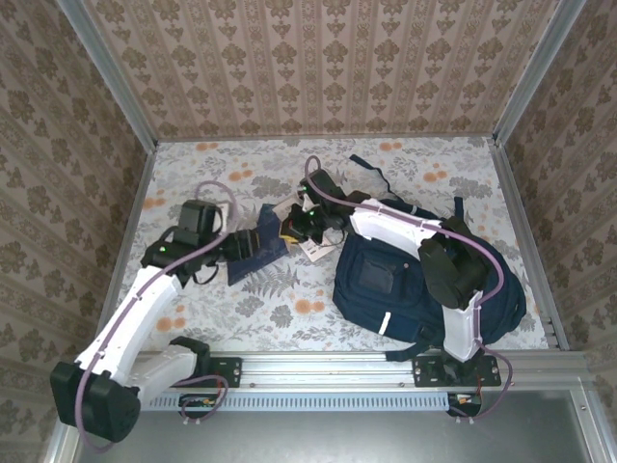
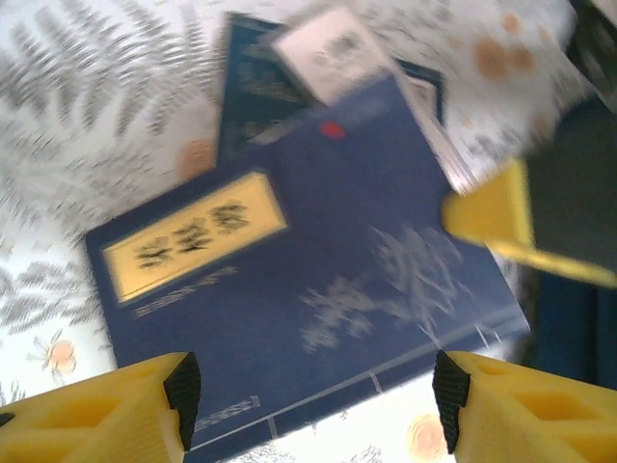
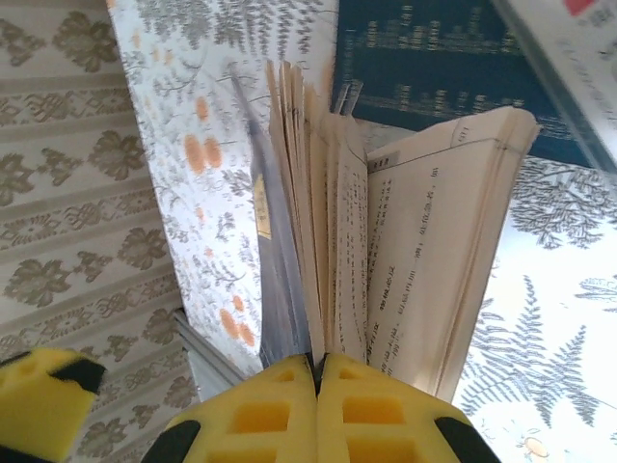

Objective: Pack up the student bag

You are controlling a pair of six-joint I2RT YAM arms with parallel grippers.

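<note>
The student bag (image 1: 405, 289), a large navy backpack, lies on the right half of the table under my right arm. My right gripper (image 1: 308, 220) reaches left past it. In the right wrist view this gripper (image 3: 318, 359) is shut on a few pages of an open book (image 3: 424, 241), whose pale printed leaves fan out above the fingers. This navy-blue book with a yellow label (image 2: 289, 289) is held up off the cloth at centre left (image 1: 258, 253). My left gripper (image 2: 315, 395) hovers over its near edge, open, with nothing between the pads.
A dark teal book (image 2: 255, 96) and a white booklet (image 2: 333, 48) lie partly under the navy book. A yellow finger of the right gripper (image 2: 492, 217) pokes in beside them. Patterned walls enclose the floral tablecloth (image 1: 241, 174) on three sides.
</note>
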